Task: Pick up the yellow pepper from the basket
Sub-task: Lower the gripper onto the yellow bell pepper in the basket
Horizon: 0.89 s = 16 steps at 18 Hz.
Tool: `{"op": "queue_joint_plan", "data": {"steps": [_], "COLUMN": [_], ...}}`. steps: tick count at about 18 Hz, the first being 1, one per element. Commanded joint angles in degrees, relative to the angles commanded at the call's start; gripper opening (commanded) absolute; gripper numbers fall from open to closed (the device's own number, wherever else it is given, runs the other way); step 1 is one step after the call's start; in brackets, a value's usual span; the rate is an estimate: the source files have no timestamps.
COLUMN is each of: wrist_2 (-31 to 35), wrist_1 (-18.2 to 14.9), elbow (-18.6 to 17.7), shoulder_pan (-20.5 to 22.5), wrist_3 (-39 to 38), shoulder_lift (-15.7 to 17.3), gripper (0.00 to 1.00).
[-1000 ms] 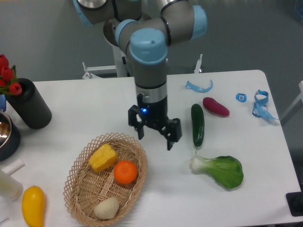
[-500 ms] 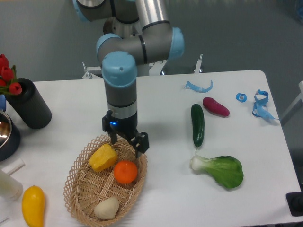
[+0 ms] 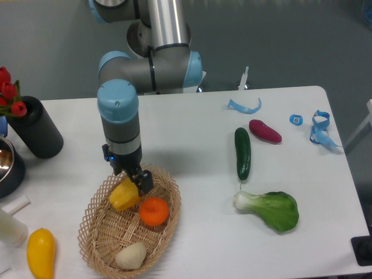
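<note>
The yellow pepper point(image 3: 123, 197) lies in the upper left part of the woven wicker basket point(image 3: 93, 241), next to a round orange fruit point(image 3: 154, 211) and a pale beige piece point(image 3: 130, 256). My gripper point(image 3: 132, 179) points down over the basket's top rim, right at the pepper's upper edge. Its jaws are apart. One dark finger point(image 3: 145, 181) shows at the pepper's right shoulder, and the other is largely hidden behind the wrist. I cannot tell if the fingers touch the pepper. The pepper rests in the basket.
A smooth yellow squash point(image 3: 40, 252) lies left of the basket. A cucumber point(image 3: 242, 153), a bok choy point(image 3: 273, 209) and a purple vegetable point(image 3: 265, 131) lie to the right. A black vase with red flowers point(image 3: 36, 129) stands at the far left. Blue clips point(image 3: 318, 127) lie at the right edge.
My gripper has moved left from right of the basket to over its top rim, and has come down to the yellow pepper. The jaws have stayed apart. The basket's contents have not moved.
</note>
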Motion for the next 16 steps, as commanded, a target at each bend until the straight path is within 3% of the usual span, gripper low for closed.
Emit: {"op": "queue_joint_plan", "data": {"steps": [16], "wrist_2": [0.4], "wrist_1": [0.3], "elbow": [0.5], "shoulder_pan": [-0.4], "wrist_3": [-1.8], "shoulder_lift": [-2.8], "gripper": [1.0]}}
